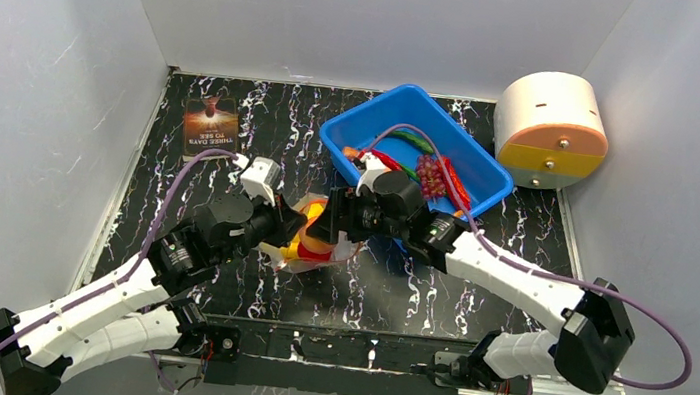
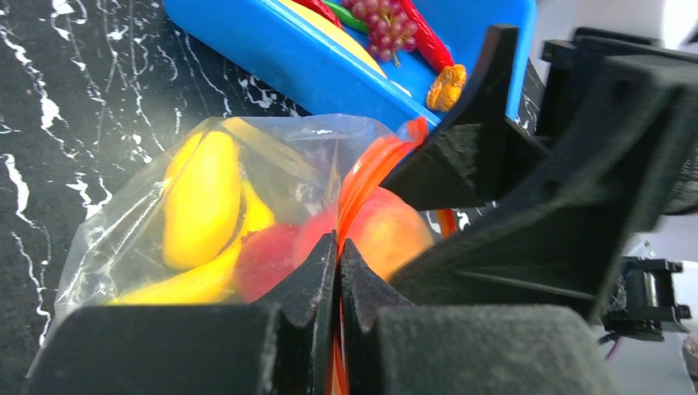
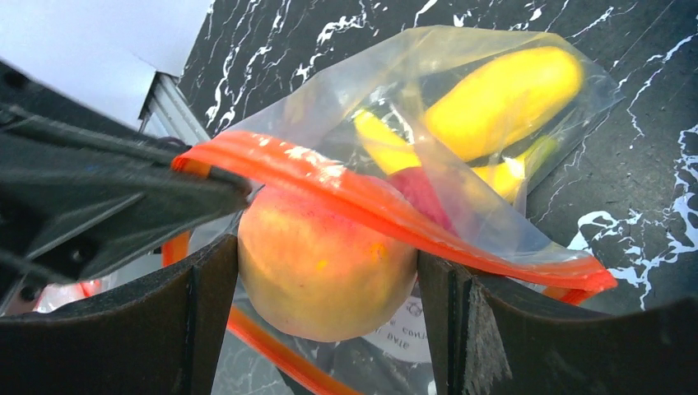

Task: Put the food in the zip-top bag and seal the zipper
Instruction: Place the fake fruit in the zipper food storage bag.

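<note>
The clear zip-top bag (image 1: 305,242) lies mid-table between both grippers, its mouth held open. It holds a yellow banana (image 3: 502,99), a mango (image 2: 202,197) and a red apple (image 2: 263,259). My left gripper (image 2: 339,247) is shut on the orange zipper (image 2: 366,173) strip at the bag's mouth. My right gripper (image 3: 328,276) is shut on the orange peach (image 3: 325,263) and holds it in the bag's mouth, under the upper zipper strip (image 3: 370,202). The peach also shows in the left wrist view (image 2: 391,234).
A blue tub (image 1: 417,150) behind the grippers holds purple grapes (image 1: 431,175), red and green chilies (image 2: 428,37) and other toy food. A brown printed card (image 1: 210,125) lies at the back left. A white and orange cylinder (image 1: 551,130) stands at the back right.
</note>
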Controlling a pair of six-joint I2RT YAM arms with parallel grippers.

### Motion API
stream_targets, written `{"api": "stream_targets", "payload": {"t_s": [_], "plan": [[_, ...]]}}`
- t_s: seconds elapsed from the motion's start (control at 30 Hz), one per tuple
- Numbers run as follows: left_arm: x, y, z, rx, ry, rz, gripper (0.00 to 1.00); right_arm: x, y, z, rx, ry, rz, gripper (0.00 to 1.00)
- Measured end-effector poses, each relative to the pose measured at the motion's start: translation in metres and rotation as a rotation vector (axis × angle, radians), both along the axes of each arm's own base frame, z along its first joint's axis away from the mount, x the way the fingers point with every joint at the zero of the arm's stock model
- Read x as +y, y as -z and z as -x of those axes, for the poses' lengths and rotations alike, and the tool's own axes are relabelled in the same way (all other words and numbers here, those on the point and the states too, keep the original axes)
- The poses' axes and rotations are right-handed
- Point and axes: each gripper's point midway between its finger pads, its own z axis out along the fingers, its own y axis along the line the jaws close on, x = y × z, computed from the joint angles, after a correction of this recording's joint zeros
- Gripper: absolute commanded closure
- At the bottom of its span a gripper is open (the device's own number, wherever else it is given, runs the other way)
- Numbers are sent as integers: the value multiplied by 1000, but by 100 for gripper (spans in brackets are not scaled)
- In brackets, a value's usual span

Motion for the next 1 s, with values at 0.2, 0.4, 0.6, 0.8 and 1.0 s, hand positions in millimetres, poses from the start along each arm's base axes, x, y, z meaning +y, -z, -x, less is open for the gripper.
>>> {"api": "stream_targets", "payload": {"t_s": [0.2,0.4,0.6,0.8,1.0], "plan": [[-2,-1,2,9,7,13,100,7,13,-11,6,39,0,46],[0,-3,-1,-1,-10,19,100,15,20,-16,28,56,-14,37],[0,-4,-1,-2,-10,20,100,17,24,-17,51,71,-18,19],[0,-4,-1,-3,-9,22,100,17,22,-20,36,80,-20,3],[-2,-4,-1,-4,-3,21,100,6,20,-20,10,86,17,4]]}}
